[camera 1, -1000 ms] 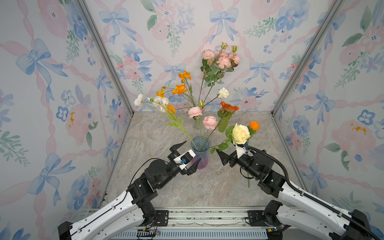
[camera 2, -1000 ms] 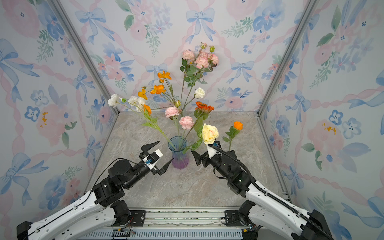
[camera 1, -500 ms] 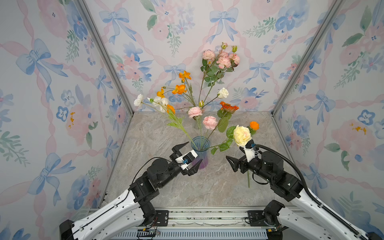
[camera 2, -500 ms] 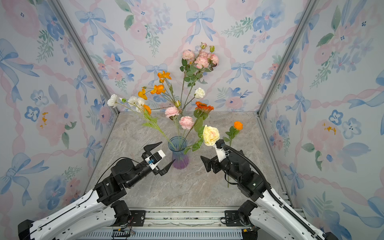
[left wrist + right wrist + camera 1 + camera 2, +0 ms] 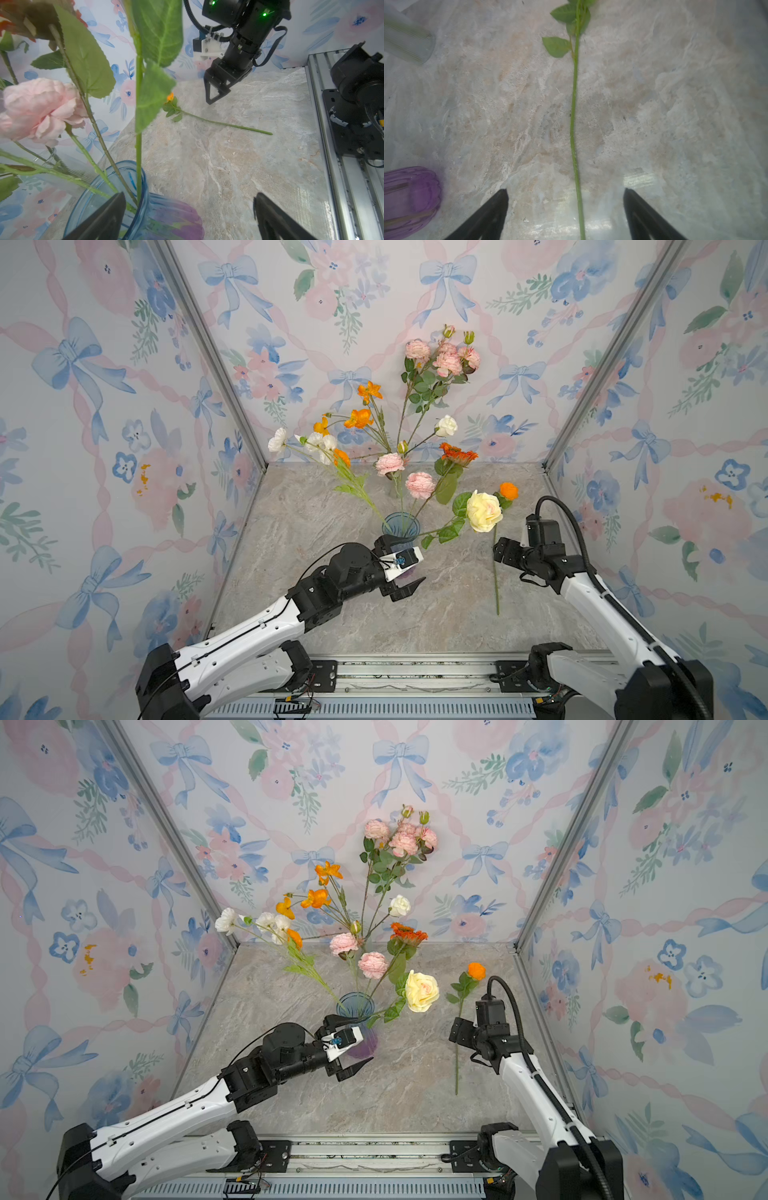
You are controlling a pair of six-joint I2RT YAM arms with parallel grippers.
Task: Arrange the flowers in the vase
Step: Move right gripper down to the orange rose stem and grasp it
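Right gripper (image 5: 502, 551) hangs over the right side of the desk (image 5: 316, 514), jaws pointing down and released, holding nothing. In the right wrist view its two dark fingertips (image 5: 500, 199) stand apart on either side of a green stem without touching it. That stem belongs to the orange flower (image 5: 476, 971), which lies flat on the desk, its bloom toward the back wall and its cut end toward the front rail. In the left wrist view the gripper's tips sit near the leafy upper part of the stem and look raised a little off the marble, though I cannot tell this for certain. The left gripper (image 5: 409, 560) is just beside the vase (image 5: 401, 524), on its front side, jaws spread wide and empty; in the left wrist view one finger (image 5: 108, 216) shows in front of the glass, and whether it touches cannot be told. The vase, blue at the rim and purple lower down, stands upright near the middle of the desk. Some of the other flowers (image 5: 419, 485) stand in it, their stems fanning out: white ones lean left, orange and pink ones rise toward the back, and a cream rose (image 5: 483, 511) leans low to the right, near the bloom of the lying orange flower in both top views.
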